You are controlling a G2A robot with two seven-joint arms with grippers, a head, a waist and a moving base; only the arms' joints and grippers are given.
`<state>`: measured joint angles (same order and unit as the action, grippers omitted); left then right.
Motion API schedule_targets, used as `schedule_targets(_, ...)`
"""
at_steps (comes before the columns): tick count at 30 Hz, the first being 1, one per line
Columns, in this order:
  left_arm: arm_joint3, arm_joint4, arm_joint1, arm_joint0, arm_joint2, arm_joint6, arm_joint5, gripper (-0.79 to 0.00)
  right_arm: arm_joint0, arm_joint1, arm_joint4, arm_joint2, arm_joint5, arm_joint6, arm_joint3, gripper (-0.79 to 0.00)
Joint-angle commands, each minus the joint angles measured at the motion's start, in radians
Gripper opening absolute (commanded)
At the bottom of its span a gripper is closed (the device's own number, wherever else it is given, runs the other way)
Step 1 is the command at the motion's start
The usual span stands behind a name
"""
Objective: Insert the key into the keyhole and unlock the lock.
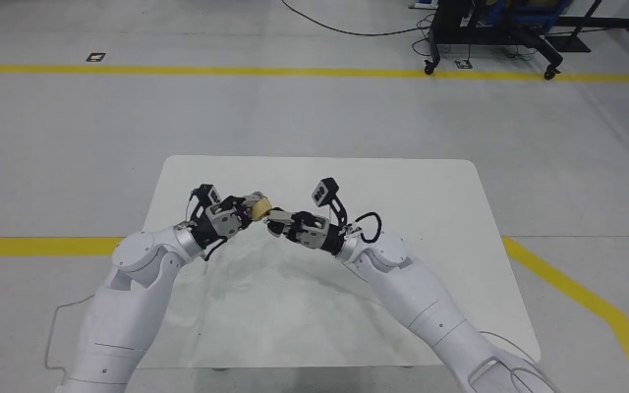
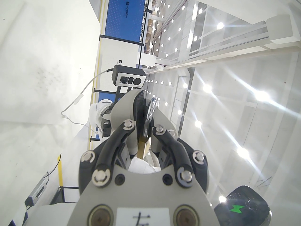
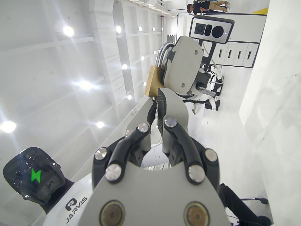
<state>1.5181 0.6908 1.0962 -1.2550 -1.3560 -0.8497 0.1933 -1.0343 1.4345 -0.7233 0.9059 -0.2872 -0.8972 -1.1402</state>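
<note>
Lock (image 3: pixel 153 82): brass body held in the air over the left part of the table (image 1: pixel 423 192), clamped in the jaws of the left gripper (image 1: pixel 252 208); one finger covers a face. Key (image 3: pixel 152 114): pinched in the closed jaws of the right gripper (image 3: pixel 156 99), right against the lock; tip hidden.

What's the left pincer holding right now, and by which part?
The brass padlock, gripped by its body in the left pincer; the silver shackle sticks out past the grip.
</note>
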Motion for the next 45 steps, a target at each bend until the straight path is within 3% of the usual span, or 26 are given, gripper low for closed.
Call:
schedule_targets(1,0.000,-0.001,0.000,0.001,0.001,0.000,-0.002,-0.785,-0.001,0.001,0.003,0.001,0.001,0.001,-0.002,-0.785)
schedule_targets(6,0.000,-0.007,-0.001,0.001,0.002,0.004,-0.010,-0.785,-0.001,0.001,0.039,0.000,0.006,0.016,-0.011,-0.779)
schedule_targets(8,-0.001,-0.005,0.000,0.001,0.002,0.006,-0.014,-0.785,-0.003,0.000,0.061,-0.002,0.006,0.021,-0.022,-0.597)
schedule_targets(17,-0.006,-0.006,-0.001,0.005,0.003,0.007,-0.008,-0.785,-0.023,-0.004,0.141,-0.003,-0.001,0.043,-0.070,-0.591)
schedule_targets(20,-0.006,-0.004,-0.002,0.005,0.002,0.008,-0.008,-0.785,-0.026,-0.005,0.151,-0.001,0.001,0.044,-0.076,-0.557)
schedule_targets(29,0.001,-0.031,-0.003,0.003,0.007,0.012,-0.017,-0.785,-0.034,-0.004,0.145,0.003,0.006,0.047,-0.083,-0.619)
schedule_targets(32,0.003,-0.040,-0.004,0.002,0.008,0.014,-0.022,-0.785,-0.034,-0.002,0.137,0.003,0.008,0.048,-0.080,-0.683)
schedule_targets(34,0.005,-0.041,-0.004,0.001,0.009,0.015,-0.025,-0.785,-0.033,-0.001,0.133,0.003,0.010,0.053,-0.078,-0.782)
schedule_targets(40,0.011,-0.047,-0.004,-0.002,0.006,0.015,-0.056,-0.785,-0.037,0.003,0.089,0.009,0.015,0.058,-0.072,-0.785)
schedule_targets(45,0.014,-0.052,-0.005,-0.006,0.002,0.005,-0.093,-0.785,-0.048,0.010,-0.063,0.026,0.032,-0.012,-0.066,-0.785)
